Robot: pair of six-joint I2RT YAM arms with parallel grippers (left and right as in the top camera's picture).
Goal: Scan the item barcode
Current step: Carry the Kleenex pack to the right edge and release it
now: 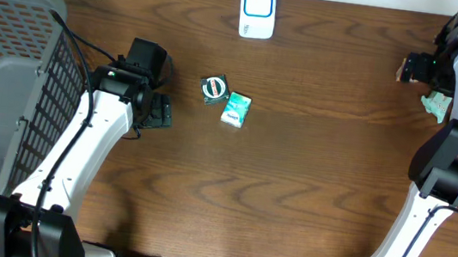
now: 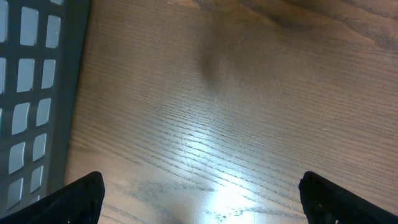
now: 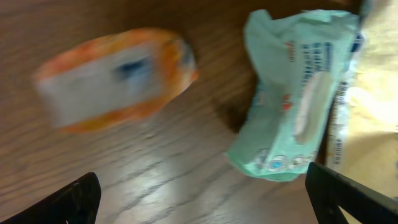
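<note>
Scanning is judged outstanding: left gripper [image 2: 200,202] and right gripper [image 3: 211,202] are seen wide and empty. An orange packet [image 3: 115,78] and green pack [image 3: 292,118] are laid on the tabletop [image 1: 310,172] under the right one, well apart from the scanner [image 1: 257,9].

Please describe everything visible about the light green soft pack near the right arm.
The light green pack is a soft, crinkled plastic pouch, like a wipes pack. A white oval flap sits on its upper face; small print near both ends is too blurred to read. It lies flat on the wooden table. Its right edge meets a beige packet; whether they overlap is unclear. The orange pack lies apart, to the left in the wrist view. Nothing grips it.
</note>
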